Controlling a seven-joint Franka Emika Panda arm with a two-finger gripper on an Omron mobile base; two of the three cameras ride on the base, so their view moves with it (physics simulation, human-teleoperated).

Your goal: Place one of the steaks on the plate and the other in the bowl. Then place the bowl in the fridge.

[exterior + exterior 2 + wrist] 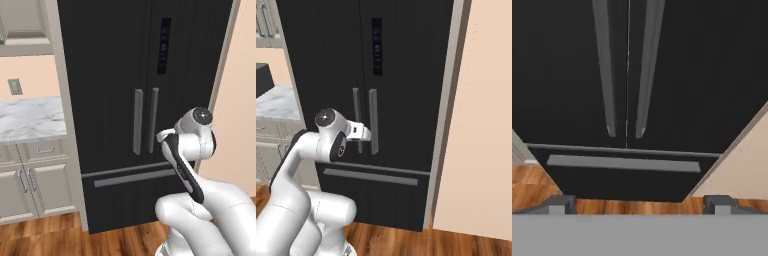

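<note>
Our claw faces the shut fridge, jaws wide and holding nothing.

Nearest us in the hand view, the claw shows two dark tips set far apart at the bottom, with nothing between them. Beyond them we see the wood floor, then the fridge with both doors closed; its long axis runs upright, front turned toward us. The two vertical door handles stand side by side at the centre seam, above a horizontal drawer handle. In the right base view the claw sits just before the handles, low on them. The left base view adds a marble bench over pale cabinets to the fridge's left, and a dark panel high on the right door. A beige wall flanks the fridge's right.
</note>
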